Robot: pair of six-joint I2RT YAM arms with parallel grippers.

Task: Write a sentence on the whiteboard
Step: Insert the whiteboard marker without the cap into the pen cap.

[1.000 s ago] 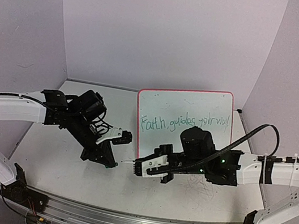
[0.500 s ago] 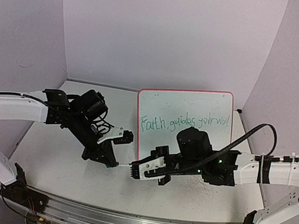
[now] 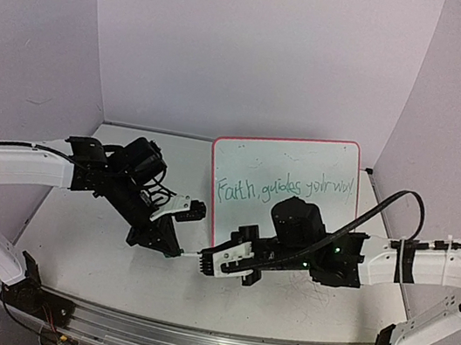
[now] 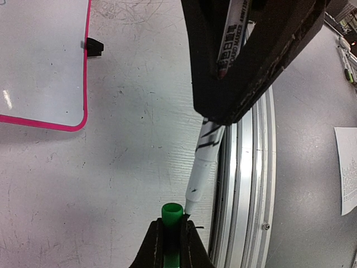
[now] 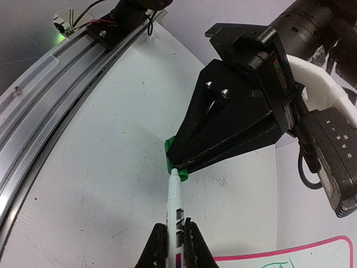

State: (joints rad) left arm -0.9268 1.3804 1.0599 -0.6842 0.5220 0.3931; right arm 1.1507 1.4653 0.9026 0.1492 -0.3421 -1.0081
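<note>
Writing looks done: you've got the sentence (image 3: 285,189) across the whiteboard (image 3: 290,160), standing on the tabletop (image 3: 85,246). Your left hand (image 4: 172,231) pinches the green cap (image 4: 172,214), your right hand (image 5: 176,240) pinches the marker (image 5: 174,204), tip at the cap's mouth. I'd say only capping's left.

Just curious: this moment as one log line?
left hand: shut on cap | right hand: shut on marker | marker tip at cap mouth

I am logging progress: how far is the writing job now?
Done: the sentence stands on the whiteboard. In hand: the right gripper holds the marker, its tip at the green cap in the left gripper. Left: push the cap on.
</note>
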